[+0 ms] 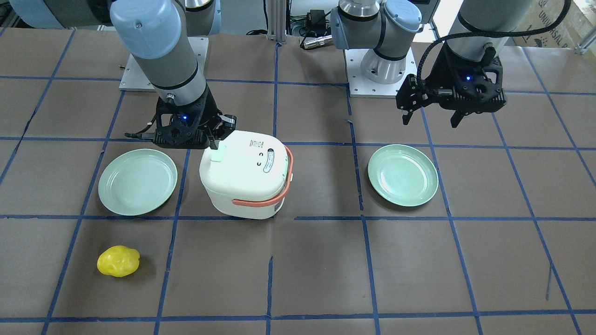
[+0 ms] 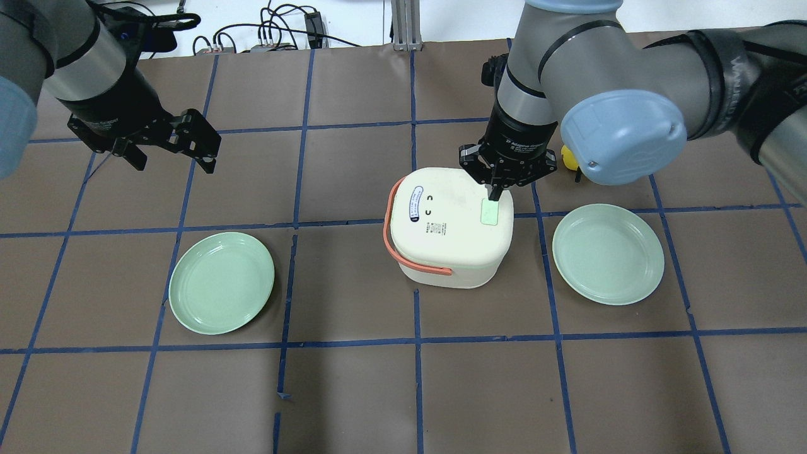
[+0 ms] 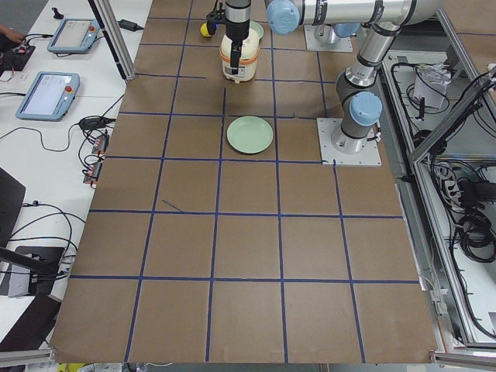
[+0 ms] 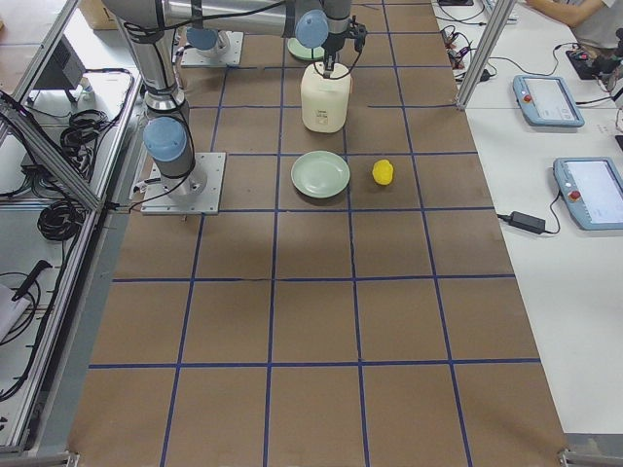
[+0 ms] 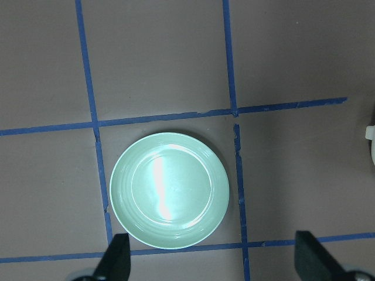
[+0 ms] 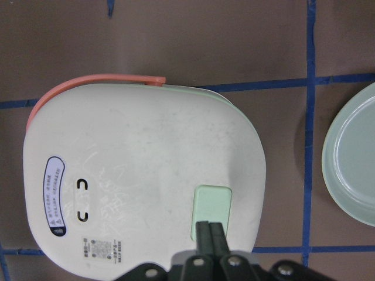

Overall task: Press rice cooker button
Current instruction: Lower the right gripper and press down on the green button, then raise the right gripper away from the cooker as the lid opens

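The white rice cooker point(image 1: 247, 174) with an orange handle stands mid-table; it also shows in the overhead view point(image 2: 451, 227) and the right wrist view point(image 6: 140, 175). Its pale green button point(image 1: 217, 152) lies on the lid point(image 2: 490, 212), point(image 6: 212, 205). My right gripper point(image 2: 495, 192) is shut and empty, pointing down with its fingertips point(image 6: 210, 231) at the button's near edge point(image 1: 214, 143). I cannot tell whether they touch it. My left gripper point(image 2: 173, 162) is open and empty, hanging well off to the side point(image 1: 430, 121) above a green plate point(image 5: 170, 190).
Two green plates flank the cooker, one on my left side point(image 2: 220, 282) and one on my right point(image 2: 608, 253). A yellow fruit-like object point(image 1: 118, 261) lies on the table beyond the right plate.
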Controlling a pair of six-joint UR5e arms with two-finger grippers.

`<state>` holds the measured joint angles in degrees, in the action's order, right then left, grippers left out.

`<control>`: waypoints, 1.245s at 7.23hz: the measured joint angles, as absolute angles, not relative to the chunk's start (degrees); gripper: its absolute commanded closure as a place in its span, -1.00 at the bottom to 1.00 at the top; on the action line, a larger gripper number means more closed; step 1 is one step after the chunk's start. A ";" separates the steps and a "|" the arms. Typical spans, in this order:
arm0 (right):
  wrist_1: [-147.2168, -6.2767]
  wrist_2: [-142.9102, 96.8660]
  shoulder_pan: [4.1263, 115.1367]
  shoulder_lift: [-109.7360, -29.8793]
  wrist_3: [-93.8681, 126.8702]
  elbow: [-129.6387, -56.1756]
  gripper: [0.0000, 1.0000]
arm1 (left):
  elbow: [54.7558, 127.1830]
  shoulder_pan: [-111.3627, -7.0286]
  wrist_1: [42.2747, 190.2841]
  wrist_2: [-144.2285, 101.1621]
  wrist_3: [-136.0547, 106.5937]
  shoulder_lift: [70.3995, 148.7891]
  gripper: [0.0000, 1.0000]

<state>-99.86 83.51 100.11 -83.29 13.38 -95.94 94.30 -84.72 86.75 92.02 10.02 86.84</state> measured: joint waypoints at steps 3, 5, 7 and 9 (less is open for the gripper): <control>-102.11 83.80 100.11 -81.57 13.40 -96.19 0.84 | 94.31 -84.73 86.75 92.02 10.02 86.84 -1.00; -103.15 83.98 100.03 -81.10 13.35 -97.05 0.84 | 94.31 -84.73 86.75 92.02 10.02 86.84 -1.00; -104.03 83.97 99.56 -81.02 14.00 -97.46 0.84 | 94.31 -84.73 86.75 92.02 10.02 86.85 -1.00; -104.04 83.96 99.45 -81.06 16.52 -97.56 0.84 | 94.31 -84.73 86.75 92.02 10.02 86.88 -1.00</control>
<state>-104.04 83.96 99.45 -81.06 16.52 -97.56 94.31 -84.73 86.75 92.02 10.02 86.88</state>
